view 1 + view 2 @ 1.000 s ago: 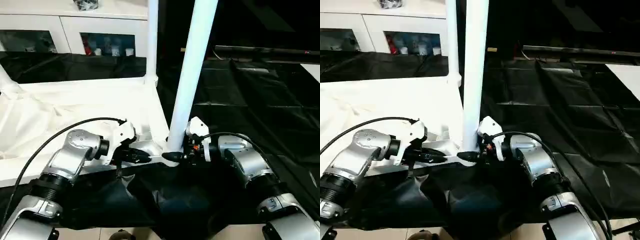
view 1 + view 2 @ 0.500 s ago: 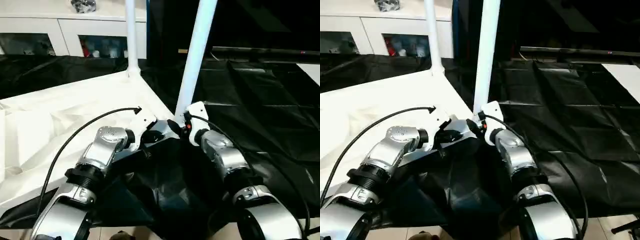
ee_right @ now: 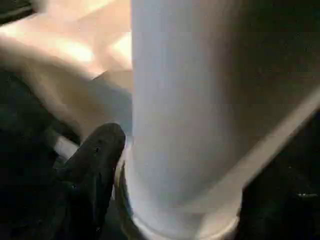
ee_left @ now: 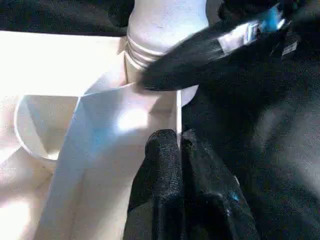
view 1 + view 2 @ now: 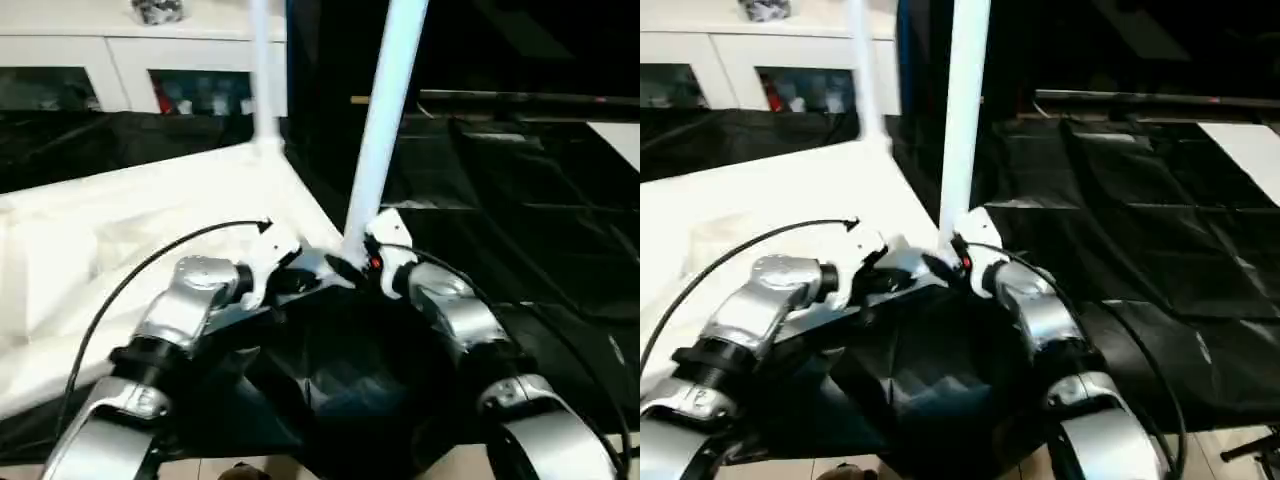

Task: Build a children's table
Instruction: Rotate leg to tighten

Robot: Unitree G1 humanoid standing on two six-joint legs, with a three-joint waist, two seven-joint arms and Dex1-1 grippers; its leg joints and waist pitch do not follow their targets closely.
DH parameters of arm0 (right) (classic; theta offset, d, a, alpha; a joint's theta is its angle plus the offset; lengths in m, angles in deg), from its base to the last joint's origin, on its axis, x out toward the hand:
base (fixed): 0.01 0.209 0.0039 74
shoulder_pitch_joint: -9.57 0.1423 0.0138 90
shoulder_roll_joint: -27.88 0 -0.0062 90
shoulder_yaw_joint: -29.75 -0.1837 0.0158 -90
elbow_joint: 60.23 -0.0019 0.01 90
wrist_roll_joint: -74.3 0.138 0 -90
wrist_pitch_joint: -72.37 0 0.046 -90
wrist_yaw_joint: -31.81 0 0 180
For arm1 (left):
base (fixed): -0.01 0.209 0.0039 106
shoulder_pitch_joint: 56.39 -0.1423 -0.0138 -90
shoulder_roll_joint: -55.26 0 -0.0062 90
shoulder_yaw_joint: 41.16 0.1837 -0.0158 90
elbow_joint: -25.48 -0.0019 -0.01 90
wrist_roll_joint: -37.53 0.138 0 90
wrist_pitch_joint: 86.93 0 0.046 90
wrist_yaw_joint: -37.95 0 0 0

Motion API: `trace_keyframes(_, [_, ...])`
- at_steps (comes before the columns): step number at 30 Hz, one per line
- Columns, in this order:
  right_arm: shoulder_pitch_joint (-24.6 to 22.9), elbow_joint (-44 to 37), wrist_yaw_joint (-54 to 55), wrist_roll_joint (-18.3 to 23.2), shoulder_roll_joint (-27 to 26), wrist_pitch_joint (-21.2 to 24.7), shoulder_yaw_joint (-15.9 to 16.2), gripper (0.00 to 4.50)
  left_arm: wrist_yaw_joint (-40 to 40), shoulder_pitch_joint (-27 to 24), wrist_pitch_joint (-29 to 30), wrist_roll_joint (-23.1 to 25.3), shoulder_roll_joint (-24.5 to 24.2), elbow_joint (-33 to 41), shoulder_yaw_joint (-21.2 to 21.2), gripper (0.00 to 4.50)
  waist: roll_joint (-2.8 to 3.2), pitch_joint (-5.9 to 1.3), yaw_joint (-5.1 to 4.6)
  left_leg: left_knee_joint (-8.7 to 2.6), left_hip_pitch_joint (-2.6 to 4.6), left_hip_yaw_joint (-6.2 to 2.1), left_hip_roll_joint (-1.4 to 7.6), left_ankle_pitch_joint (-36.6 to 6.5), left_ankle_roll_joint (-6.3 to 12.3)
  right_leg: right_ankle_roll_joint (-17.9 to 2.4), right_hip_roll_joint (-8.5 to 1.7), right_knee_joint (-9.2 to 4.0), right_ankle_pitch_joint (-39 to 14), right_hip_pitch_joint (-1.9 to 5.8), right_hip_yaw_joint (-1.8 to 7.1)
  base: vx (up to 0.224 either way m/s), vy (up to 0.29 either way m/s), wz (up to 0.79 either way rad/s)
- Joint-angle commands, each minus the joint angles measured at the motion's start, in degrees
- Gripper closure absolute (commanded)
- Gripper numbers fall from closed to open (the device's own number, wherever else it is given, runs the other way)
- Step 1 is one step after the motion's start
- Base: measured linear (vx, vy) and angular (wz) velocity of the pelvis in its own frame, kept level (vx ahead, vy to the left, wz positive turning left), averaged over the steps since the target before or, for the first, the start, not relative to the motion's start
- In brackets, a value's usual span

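The near leg (image 5: 385,120) and the far leg (image 5: 264,70) both run out past the top edge, so their upper ends are unseen. The right gripper (image 5: 352,270) covers the near leg's foot; the cabinet's (image 5: 120,60) contents are too blurred to identify.

The white table top (image 5: 150,200) is lying underside up, two white legs (image 5: 385,120) standing upright in its corner sockets, the nearer one rising just beside the right gripper (image 5: 352,268).

White tapered leg (image 3: 190,100) is standing upright, its base sitting in a round socket collar (image 3: 185,222) of the white table top (image 3: 85,55). One black finger (image 3: 95,165) is sitting just beside the leg's base, over the table top's corner.
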Motion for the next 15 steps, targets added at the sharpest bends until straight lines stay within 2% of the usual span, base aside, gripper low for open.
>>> trace_keyframes(1, [-0.4, -2.6, -7.0, 1.4, 0.0, -0.3, 3.3, 0.98, -3.8, -0.4, -2.7, -2.4, 0.8, 1.1, 2.1, 4.5, -0.02, -3.26, 0.08, -3.77, 1.78, -1.8, 3.95, -9.2, 3.02, -13.0, -5.12, -4.26, 0.5, 1.79, 2.62, 0.0, 0.0, 0.0])
trace_keyframes(4, [-1.0, -4.3, -12.9, 2.6, 2.3, 1.2, 4.0, 0.98, -6.1, -0.8, -2.7, -2.8, -0.9, 1.7, 1.8, 4.5, -0.13, -3.12, 0.2, -3.9, 1.82, -1.78, 4.05, -10.6, 2.49, -13.2, -5.18, -4.46, -2.2, 1.69, 2.64, 0.0, 0.0, 0.0])
trace_keyframes(7, [-1.2, -5.0, -17.5, 3.1, 4.3, 1.9, 4.5, 0.98, -8.3, -1.3, -2.8, -2.7, -2.7, 2.3, 1.7, 4.5, -0.31, -3.16, 0.43, -3.84, 1.8, -1.73, 4.07, -10.3, 2.39, -13.3, -5.21, -4.37, -2.6, 1.65, 2.63, 0.0, 0.0, 0.0])
trace_keyframes(14, [-1.1, -6.1, -20.5, 4.7, 4.9, 3.6, 3.9, 1.71, -10.8, -2.4, -2.3, -3.6, -4.6, 3.6, 1.7, 4.5, -0.44, -3.26, 0.66, -3.67, 1.79, -1.68, 3.96, -8.1, 3.14, -13.9, -5.14, -4.03, -0.3, 1.61, 2.53, 0.0, 0.0, 0.0])
trace_keyframes(15, [-1.1, -6.2, -21.2, 5.0, 5.0, 4.0, 3.9, 1.74, -11.0, -2.5, -2.3, -3.7, -4.7, 3.7, 1.7, 4.5, -0.69, -3.29, 0.68, -3.6, 1.78, -1.62, 3.94, -7.8, 3.29, -14.0, -5.15, -4.0, 0.1, 1.67, 2.53, 0.0, 0.0, 0.0])
